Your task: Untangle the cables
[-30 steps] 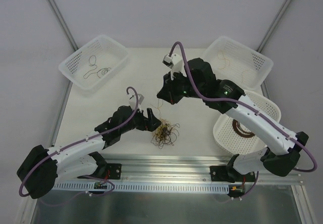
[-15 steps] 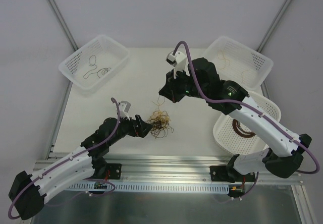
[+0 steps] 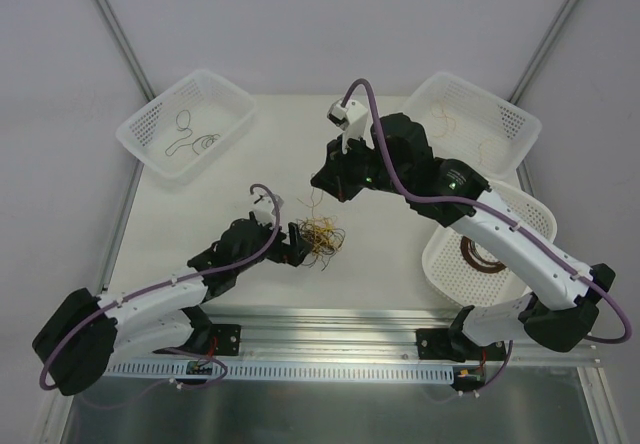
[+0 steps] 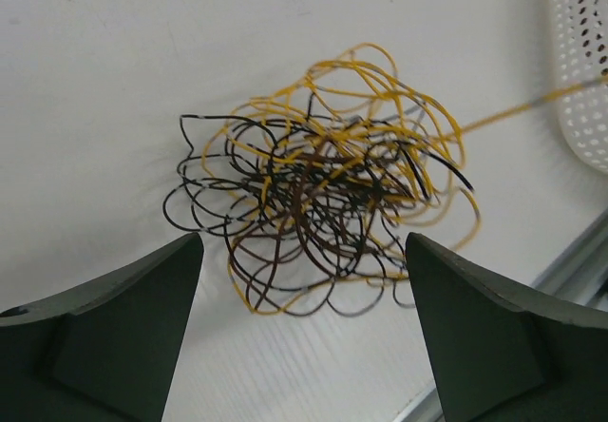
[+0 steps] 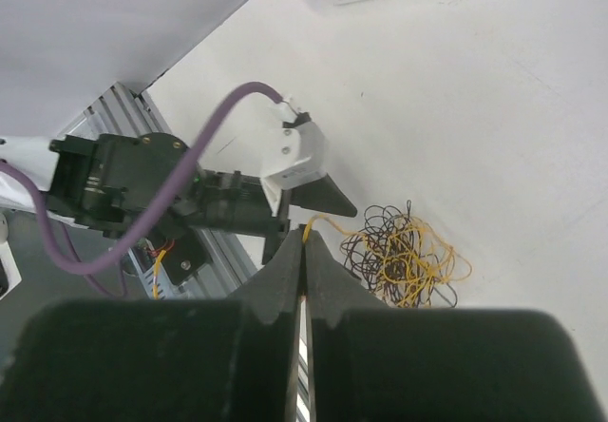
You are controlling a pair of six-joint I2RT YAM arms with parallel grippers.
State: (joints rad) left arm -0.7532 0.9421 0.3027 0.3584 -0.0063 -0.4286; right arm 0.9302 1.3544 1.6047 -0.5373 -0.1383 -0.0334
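The cables (image 3: 321,236) lie tangled toward the desk's (image 3: 240,179) 6 o'clock. Left hand (image 3: 299,243), jaws apart, sits at their 9 o'clock. Right hand (image 3: 322,192), at 12 o'clock, clamps one yellow strand (image 5: 316,219). Pulling unpinned could drag the whole clump.

We can read no text, label, brand, number or sign in any of the views.
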